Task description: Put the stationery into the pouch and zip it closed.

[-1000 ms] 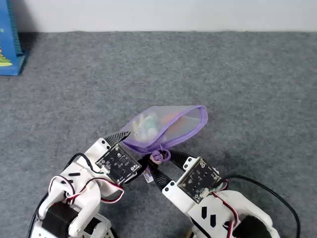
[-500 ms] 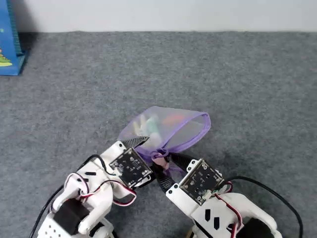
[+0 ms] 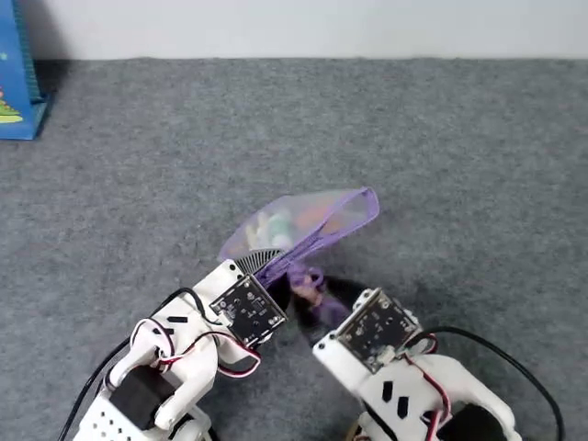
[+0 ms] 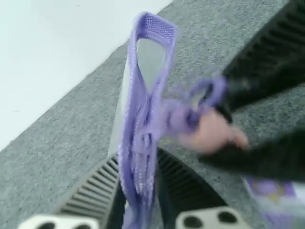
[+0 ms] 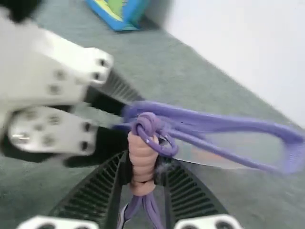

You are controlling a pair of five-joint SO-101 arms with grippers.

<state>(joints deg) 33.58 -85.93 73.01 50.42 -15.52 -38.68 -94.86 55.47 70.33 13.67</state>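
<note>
Anchoring the pouch (image 3: 312, 219), the left gripper (image 4: 139, 167) clamps its zipper edge so the right gripper (image 5: 144, 174), pinching the pull (image 5: 142, 152), can draw it closed.

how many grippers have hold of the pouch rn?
2. The left gripper pinches the pouch's purple edge at its near end; the right gripper pinches the pink zipper pull tied there.

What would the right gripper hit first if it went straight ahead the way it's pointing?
Probably the purple mesh pouch, at its zipper edge: the right gripper holds the pink zipper pull just short of it.
</note>
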